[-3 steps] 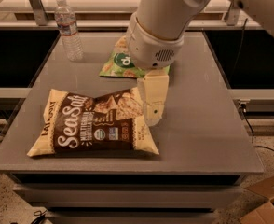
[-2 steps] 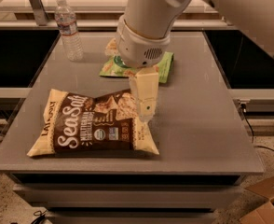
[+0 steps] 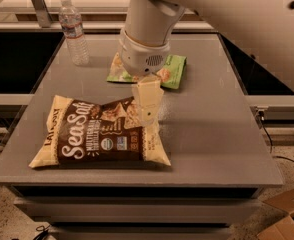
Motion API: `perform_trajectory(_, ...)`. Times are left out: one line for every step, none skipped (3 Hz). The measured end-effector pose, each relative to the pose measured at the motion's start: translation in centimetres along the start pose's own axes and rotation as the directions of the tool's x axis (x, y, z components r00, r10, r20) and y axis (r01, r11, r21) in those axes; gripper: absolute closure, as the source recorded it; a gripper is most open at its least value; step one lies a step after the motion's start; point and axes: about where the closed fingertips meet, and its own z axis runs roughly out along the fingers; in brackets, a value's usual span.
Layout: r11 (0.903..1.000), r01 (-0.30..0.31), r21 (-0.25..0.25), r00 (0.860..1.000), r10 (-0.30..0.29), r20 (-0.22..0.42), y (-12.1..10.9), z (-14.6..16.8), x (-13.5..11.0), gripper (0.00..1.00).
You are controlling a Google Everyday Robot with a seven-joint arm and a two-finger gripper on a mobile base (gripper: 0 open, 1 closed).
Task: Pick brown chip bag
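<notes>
The brown chip bag (image 3: 94,136) lies flat on the grey table (image 3: 207,134) at front left, dark brown with cream edges and white "Sea Salt" script. My gripper (image 3: 147,111) hangs from the white wrist above the bag's upper right corner. Its cream finger (image 3: 148,98) points down over the bag's right end.
A green snack bag (image 3: 174,69) lies behind the gripper, partly hidden by the wrist. A clear water bottle (image 3: 74,31) stands at the table's back left. A cardboard box (image 3: 287,216) sits on the floor at lower right.
The gripper has moved left and slightly back, from beside the bag's right edge to over its upper right corner. The bags and bottle have not moved.
</notes>
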Motion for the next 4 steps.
perform_trajectory(0.9997, 0.007, -0.022, 1.000, -0.007, 0.005, -0.6, 0.8, 0.2, 0.40)
perform_trajectory(0.9993, 0.019, -0.032, 1.000, -0.019, 0.009, -1.0, 1.1, 0.1, 0.64)
perform_trajectory(0.9991, 0.031, -0.029, 0.999, -0.031, 0.011, -1.3, 1.0, -0.2, 0.87)
perform_trajectory(0.9989, 0.045, -0.015, 0.999, -0.045, 0.014, -1.6, 0.6, -0.7, 1.00)
